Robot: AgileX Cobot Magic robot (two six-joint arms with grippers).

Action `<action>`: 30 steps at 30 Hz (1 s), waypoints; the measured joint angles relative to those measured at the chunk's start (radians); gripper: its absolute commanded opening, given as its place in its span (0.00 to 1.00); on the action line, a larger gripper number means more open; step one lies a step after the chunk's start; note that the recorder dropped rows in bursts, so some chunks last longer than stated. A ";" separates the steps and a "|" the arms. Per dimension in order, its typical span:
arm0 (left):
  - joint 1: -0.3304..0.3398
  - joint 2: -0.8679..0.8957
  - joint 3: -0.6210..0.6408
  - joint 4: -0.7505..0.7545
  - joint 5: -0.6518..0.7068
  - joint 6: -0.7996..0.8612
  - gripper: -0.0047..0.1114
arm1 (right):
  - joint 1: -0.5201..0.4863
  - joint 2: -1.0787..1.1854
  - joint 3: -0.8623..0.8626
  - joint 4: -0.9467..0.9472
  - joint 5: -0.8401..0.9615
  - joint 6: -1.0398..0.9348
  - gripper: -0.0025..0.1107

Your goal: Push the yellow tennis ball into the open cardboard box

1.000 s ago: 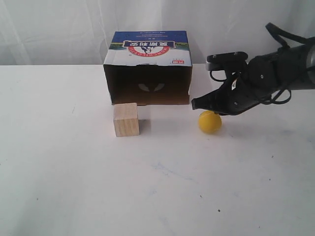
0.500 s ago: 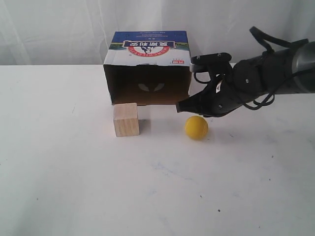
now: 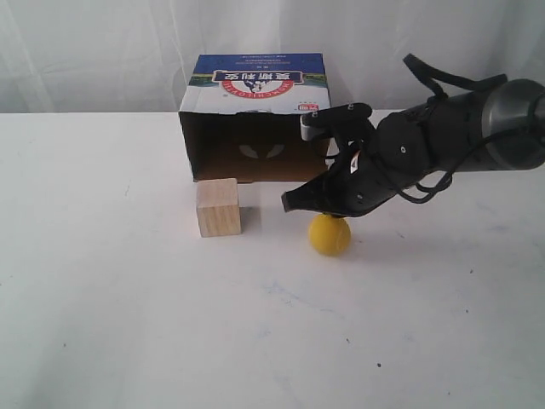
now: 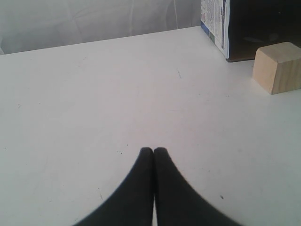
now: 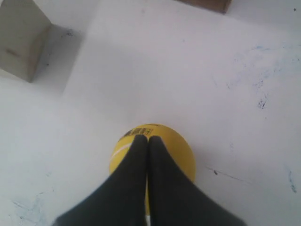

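Note:
The yellow tennis ball point(image 3: 329, 235) point(image 5: 181, 150) rests on the white table, in front of the right end of the open cardboard box point(image 3: 255, 119), whose dark opening faces the camera. My right gripper point(image 3: 291, 203) point(image 5: 147, 139) is shut, with its fingertips lying over the top of the ball and holding nothing. A corner of the box point(image 4: 221, 28) appears in the left wrist view. My left gripper point(image 4: 153, 150) is shut and empty above bare table, out of the exterior view.
A pale wooden cube point(image 3: 218, 207) point(image 4: 278, 67) point(image 5: 21, 40) stands in front of the box's left corner, left of the ball. A white curtain hangs behind the table point(image 3: 128, 324).
My right arm has swept leftward and the ball has rolled left and slightly nearer the camera, from right of the box toward the front of its right end. The cube and box are unmoved.

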 measured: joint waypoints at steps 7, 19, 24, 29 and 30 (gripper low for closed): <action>0.000 0.000 0.000 0.000 0.000 0.000 0.04 | 0.004 0.006 0.000 0.002 0.036 0.000 0.02; 0.000 0.000 0.000 0.000 0.000 0.000 0.04 | 0.004 0.024 -0.002 0.010 0.004 0.000 0.02; 0.000 0.000 0.000 0.000 0.000 0.000 0.04 | 0.004 0.046 -0.002 0.010 -0.086 0.000 0.02; 0.000 0.000 0.000 0.000 0.000 0.000 0.04 | 0.004 0.063 -0.012 0.005 -0.235 0.000 0.02; 0.000 0.000 0.000 0.000 0.000 0.000 0.04 | 0.004 0.063 -0.020 0.003 -0.248 0.000 0.02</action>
